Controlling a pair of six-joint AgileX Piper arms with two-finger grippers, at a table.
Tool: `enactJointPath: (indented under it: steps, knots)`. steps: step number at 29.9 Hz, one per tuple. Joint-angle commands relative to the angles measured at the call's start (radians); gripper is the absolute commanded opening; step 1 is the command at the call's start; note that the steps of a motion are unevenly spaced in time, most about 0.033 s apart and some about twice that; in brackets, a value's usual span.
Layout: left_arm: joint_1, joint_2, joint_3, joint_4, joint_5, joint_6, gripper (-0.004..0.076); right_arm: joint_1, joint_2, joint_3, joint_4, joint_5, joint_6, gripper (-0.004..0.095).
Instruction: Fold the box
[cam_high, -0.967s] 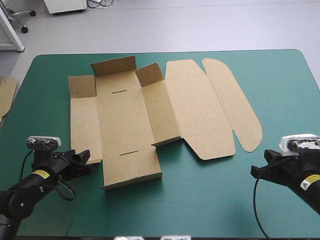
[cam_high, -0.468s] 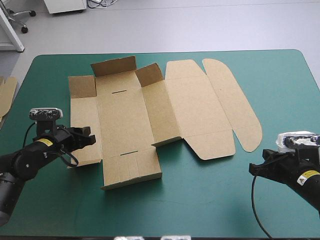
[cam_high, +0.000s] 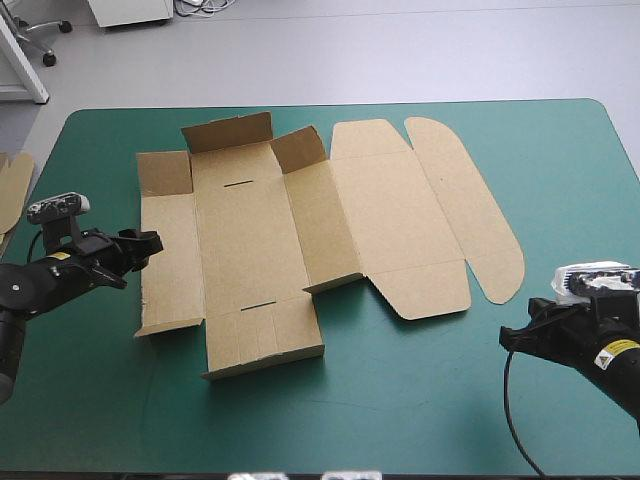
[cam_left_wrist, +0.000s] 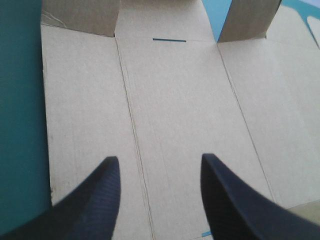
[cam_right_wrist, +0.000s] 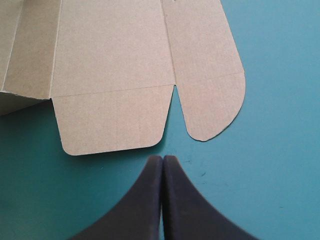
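Note:
The brown box (cam_high: 300, 225) lies as a cut sheet spread on the teal-green cover, with its far flaps (cam_high: 228, 132) raised and a near flap (cam_high: 265, 340) tilted up. My left gripper (cam_high: 150, 243) hovers at the sheet's left edge. In the left wrist view this gripper (cam_left_wrist: 157, 167) is open, and the box panels (cam_left_wrist: 170, 100) lie ahead of and under the fingers. My right gripper (cam_high: 512, 340) sits off the sheet's near right corner. In the right wrist view it (cam_right_wrist: 163, 159) is shut on nothing, with the rounded flaps (cam_right_wrist: 115, 120) just ahead of it.
A piece of more brown board (cam_high: 12, 188) shows at the table's left edge. The table's near edge (cam_high: 320, 470) runs behind both arms. Bare teal-green cover (cam_high: 400, 400) lies between the grippers, near the front.
My left gripper has moved left and away from the near edge, from the sheet's near left corner to beside its left panel. The right gripper has barely shifted.

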Motion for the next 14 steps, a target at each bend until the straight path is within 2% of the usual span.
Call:
enactJointPath:
  steps: [1,14]
  knots:
    - [0.051,-0.003,-0.035,-0.117,-0.016,0.067,0.0364,-0.001,0.006,-0.034,-0.009,-0.07,-0.005,-0.0034]
    - [0.152,0.111,-0.035,-0.114,0.015,0.095,0.0364,-0.001,0.006,-0.034,-0.009,-0.063,-0.005,-0.0034]
